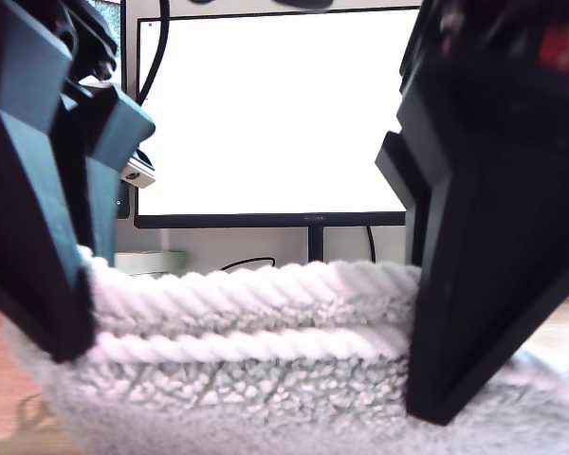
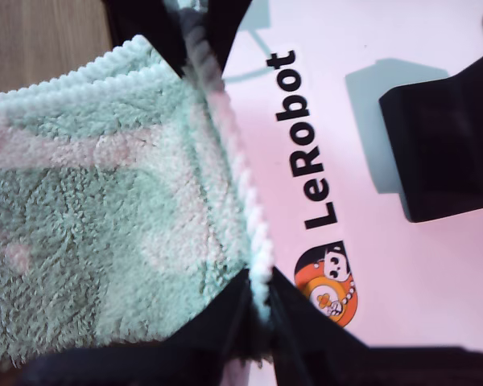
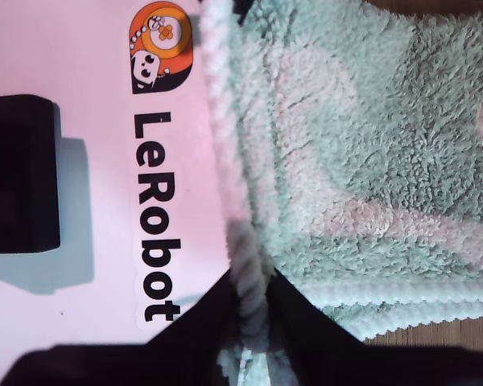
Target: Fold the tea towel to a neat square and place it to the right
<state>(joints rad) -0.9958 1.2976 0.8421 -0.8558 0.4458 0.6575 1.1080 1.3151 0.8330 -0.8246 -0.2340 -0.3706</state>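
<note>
Here, "LeRobot" logo [image 2: 310, 137] beside the tea towel [image 2: 105, 209], its ribbed edge clenched in both end effectors

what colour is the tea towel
Mint green with pale pink patches and a whitish ribbed edge: the tea towel, clearest in first wrist view.

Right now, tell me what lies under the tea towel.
Beside the tea towel a pale mat printed "LeRobot" shows, with wooden table past its other edge. What lies directly beneath the cloth is covered.

Towel [image 1: 266, 379] cut off at lower edge of exterior view; arms there blurred, cropped, fingertips visible.
</note>
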